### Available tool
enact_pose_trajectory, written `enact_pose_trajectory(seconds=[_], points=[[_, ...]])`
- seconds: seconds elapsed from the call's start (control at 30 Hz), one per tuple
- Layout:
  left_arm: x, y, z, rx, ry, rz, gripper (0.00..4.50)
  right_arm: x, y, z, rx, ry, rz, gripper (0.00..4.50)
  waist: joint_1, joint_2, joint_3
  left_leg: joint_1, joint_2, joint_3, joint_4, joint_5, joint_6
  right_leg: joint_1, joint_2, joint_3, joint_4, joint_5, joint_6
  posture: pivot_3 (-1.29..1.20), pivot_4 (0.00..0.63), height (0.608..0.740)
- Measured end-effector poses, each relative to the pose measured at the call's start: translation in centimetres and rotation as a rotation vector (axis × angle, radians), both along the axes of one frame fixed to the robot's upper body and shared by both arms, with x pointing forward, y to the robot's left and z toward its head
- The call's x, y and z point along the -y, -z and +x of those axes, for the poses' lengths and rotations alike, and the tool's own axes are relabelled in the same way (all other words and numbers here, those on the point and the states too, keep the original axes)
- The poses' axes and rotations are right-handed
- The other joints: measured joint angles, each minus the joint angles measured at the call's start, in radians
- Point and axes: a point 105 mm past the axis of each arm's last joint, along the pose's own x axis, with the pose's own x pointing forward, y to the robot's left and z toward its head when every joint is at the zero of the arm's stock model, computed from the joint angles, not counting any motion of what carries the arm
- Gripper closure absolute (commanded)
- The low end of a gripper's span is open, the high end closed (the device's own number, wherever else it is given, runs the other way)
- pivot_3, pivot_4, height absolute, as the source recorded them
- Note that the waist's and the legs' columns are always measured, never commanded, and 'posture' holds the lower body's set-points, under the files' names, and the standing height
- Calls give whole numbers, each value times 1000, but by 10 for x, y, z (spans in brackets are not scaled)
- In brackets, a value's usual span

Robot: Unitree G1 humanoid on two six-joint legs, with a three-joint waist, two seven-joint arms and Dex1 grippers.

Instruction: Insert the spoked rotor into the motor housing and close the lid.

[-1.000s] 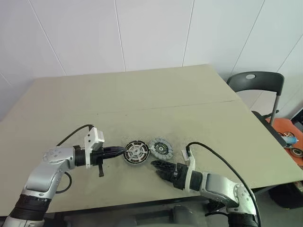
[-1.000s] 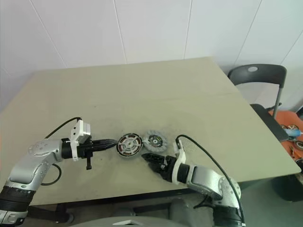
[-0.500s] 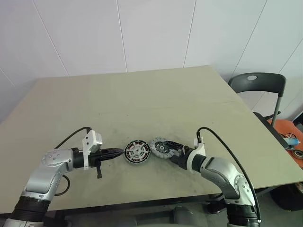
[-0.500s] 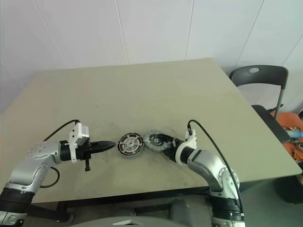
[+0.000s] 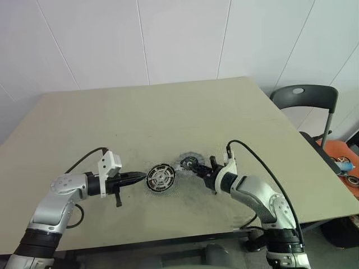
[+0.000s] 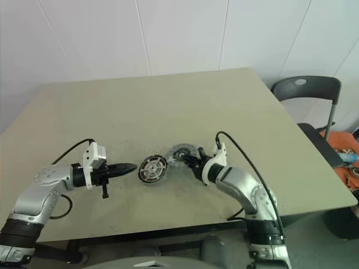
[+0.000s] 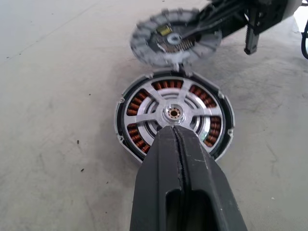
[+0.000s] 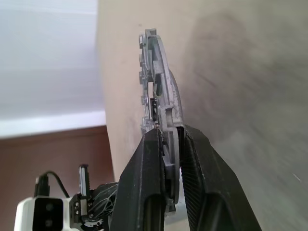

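Right gripper [image 8: 166, 159] now pinching the rim of the lid [image 7: 174, 41], lifted off the table [image 5: 168, 112] and tilted on edge; a second ago, lying flat with fingers spread nearby. Left gripper [image 7: 177, 139], fingers pressed together, poised at the spoked rotor [image 7: 174, 115], already seated in the motor housing [image 7: 118, 130]. Probably only closing left.

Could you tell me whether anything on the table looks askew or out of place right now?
The lid is tilted, pinched at its rim by the right gripper beside the spoked rotor. Nothing else stands out.
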Motion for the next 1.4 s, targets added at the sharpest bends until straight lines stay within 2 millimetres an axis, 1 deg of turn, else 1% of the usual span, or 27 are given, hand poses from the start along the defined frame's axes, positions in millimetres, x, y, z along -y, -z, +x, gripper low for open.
enact_pose_trajectory(seconds=[0.1, 0.17, 0.2, 0.23, 0.3, 0.4, 0.43, 0.5, 0.57, 0.67, 0.73, 0.77, 0.87, 0.9, 0.97, 1.03, 1.1, 1.2, 1.3, 1.37, 1.4], points=[[0, -1, 1, 1, -2, 0, 4500, 7, -3, 8, 108, -29, -126, 3979, 3, 0, 0, -1, 0, 0, 0, 0, 0, 0, 0, 0, -1, 0, 0, 0, 0, 740], [1, -2, 2, 7, -2, 0, 4500, 11, -2, 13, 201, -82, -270, 3979, 1, 0, 0, -1, 0, 1, 0, 0, 1, -1, 0, 0, -1, 0, 0, 0, 0, 740], [1, -3, 3, 10, -4, 1, 4500, 11, -5, 14, 290, -137, -379, 3979, 2, 0, 0, -1, 0, 1, 0, 0, 1, -1, 0, 0, -1, 0, 0, 0, 0, 740], [1, -3, 3, 11, -6, 1, 4500, 8, -10, 14, 356, -178, -433, 3979, 2, 0, 0, -1, 0, 0, 0, 0, 1, -2, 0, 0, -1, 0, 0, 0, 0, 740], [1, -4, 4, 14, -7, 0, 4500, -1, -18, 11, 527, -297, -601, 3979, 1, 0, 0, -1, 0, 0, 0, 0, 1, -2, 0, -1, -1, 0, 0, 0, 0, 740], [1, -5, 4, 16, -12, 1, 4500, -8, -16, 8, 698, -398, -769, 3979, 0, -2, -1, -1, 0, 0, 0, 0, 1, -2, 0, -1, -1, 0, 1, 0, 0, 740], [2, -5, 4, 15, -14, 1, 4500, -11, -15, 9, 780, -438, -855, 3979, -2, -2, -1, -1, 0, 1, 0, 0, 1, -1, 0, 0, -1, -1, 1, 0, 0, 740], [2, -5, 4, 13, -14, 2, 4500, -13, -11, 10, 871, -486, -961, 3979, -2, -3, -2, -1, 0, 1, 0, 0, 1, 1, 0, 0, -1, -1, 1, 0, 0, 740], [2, -4, 4, 10, -18, 2, 4500, -19, -12, 9, 966, -536, -1031, 3979, -2, -3, -2, -1, 0, 1, 0, 0, 1, 2, 0, 0, 0, -3, 4, 0, 0, 740], [2, -4, 4, 9, -23, 3, 4500, -27, -11, 6, 1095, -629, -1139, 3979, -2, -5, -3, 1, 0, 1, 0, 0, 0, 3, 0, 0, 1, -3, 4, 0, 0, 740], [2, -5, 4, 11, -27, 4, 4500, -31, -11, 4, 1154, -674, -1177, 3979, -2, -6, -3, 4, 0, 1, 0, 0, 0, 3, 0, 0, 1, -2, 2, 0, 0, 740], [3, -6, 4, 12, -26, 5, 4500, -32, -11, 3, 1172, -689, -1186, 3979, -2, -6, -4, 5, 0, 1, 0, 0, 0, 3, 0, 0, 1, -1, 1, 0, 0, 740], [4, -7, 5, 13, -29, 6, 4500, -36, -9, 0, 1183, -722, -1161, 3360, -2, -7, -4, 5, 1, 1, -1, 0, 0, 3, 0, 0, 1, -1, 0, 0, 0, 740], [4, -7, 5, 12, -32, 6, 4500, -39, -2, -5, 1157, -747, -1126, 3027, 0, -7, -3, 5, 1, 0, -1, 0, 0, 2, 0, -1, 1, -1, 0, 0, 0, 740], [4, -7, 6, 13, -33, 6, 4500, -44, 1, -9, 1146, -764, -1079, 2401, 1, -7, -3, 4, 0, 1, -1, 0, 0, 2, 0, 0, 0, -1, 0, 0, 0, 740], [4, -7, 6, 14, -36, 7, 4500, -49, 3, -14, 1102, -765, -982, 1705, 3, -8, -3, 3, 0, 0, -1, 0, 0, 2, 0, 0, 0, 0, 0, 0, 0, 740], [3, -7, 6, 14, -38, 7, 4500, -48, 3, -15, 1030, -765, -875, 1705, 3, -8, -3, 2, 0, 0, -1, 0, 0, 1, 0, 0, -1, 0, 0, 0, 0, 740], [3, -8, 7, 17, -39, 8, 4500, -37, -3, -15, 968, -794, -766, 1705, 5, -8, -3, 2, 0, 0, -1, 0, 0, 1, 0, -1, -1, 0, 0, 0, 0, 740], [4, -10, 9, 23, -38, 9, 4500, -32, -10, -23, 931, -861, -640, 1705, 4, -8, -3, 0, 0, 0, -1, 0, 1, -1, 0, -1, -1, 0, 0, 0, 0, 740], [4, -13, 10, 32, -36, 8, 4500, -33, -18, -30, 917, -891, -518, 1705, 0, -7, -2, 0, 0, 0, -1, 0, 1, -2, 0, -1, -1, 0, 0, 0, 0, 740], [5, -14, 11, 36, -35, 8, 4500, -35, -27, -34, 917, -896, -437, 1705, 0, -7, -2, 0, 0, 0, -1, 0, 1, -2, 0, -1, -1, 0, 0, 0, 0, 740]])
